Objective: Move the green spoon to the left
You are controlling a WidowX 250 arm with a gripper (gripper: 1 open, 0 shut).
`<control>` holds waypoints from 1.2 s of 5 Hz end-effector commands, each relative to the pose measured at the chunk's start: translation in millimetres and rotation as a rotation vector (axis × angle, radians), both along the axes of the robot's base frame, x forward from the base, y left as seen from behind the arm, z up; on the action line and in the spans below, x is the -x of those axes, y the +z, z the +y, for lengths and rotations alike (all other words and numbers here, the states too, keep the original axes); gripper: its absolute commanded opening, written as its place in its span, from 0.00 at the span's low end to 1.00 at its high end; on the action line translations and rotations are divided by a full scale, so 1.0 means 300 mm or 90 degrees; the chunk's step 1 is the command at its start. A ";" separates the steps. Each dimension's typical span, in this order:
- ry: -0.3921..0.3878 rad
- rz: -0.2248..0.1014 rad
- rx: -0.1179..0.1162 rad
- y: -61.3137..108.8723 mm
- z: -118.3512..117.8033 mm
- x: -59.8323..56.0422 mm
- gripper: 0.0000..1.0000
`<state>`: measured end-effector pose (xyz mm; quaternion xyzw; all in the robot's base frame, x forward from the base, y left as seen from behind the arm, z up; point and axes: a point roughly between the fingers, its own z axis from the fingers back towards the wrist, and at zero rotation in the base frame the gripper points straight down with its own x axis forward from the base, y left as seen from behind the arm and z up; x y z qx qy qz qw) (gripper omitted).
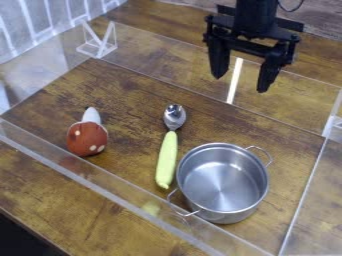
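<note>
The green spoon [168, 143] lies just beside the empty steel pot [223, 180]; fingers [218, 58] spread, holding nothing.

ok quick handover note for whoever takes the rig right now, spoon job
Tool: open, empty, pointing down, hanging above the far right of the table, well away from the spoon.
Green spoon: flat on the wood, bowl toward the far side, just left of the steel pot; the mushroom toy lies further left.
Done: nothing, spoon not yet touched.
Left: descend, grasp the handle, shift the spoon left, release.
</note>
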<state>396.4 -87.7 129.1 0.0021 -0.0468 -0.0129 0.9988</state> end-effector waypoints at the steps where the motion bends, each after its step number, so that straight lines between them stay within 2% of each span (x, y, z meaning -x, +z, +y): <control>1: 0.013 -0.070 0.011 0.143 0.006 -0.012 1.00; 3: 0.058 -0.016 0.007 0.042 0.044 0.014 1.00; 4: 0.062 0.009 0.004 -0.020 0.025 0.034 1.00; 5: 0.070 0.031 0.000 -0.080 0.012 0.061 1.00; 6: 0.088 0.039 -0.002 -0.115 0.028 0.113 1.00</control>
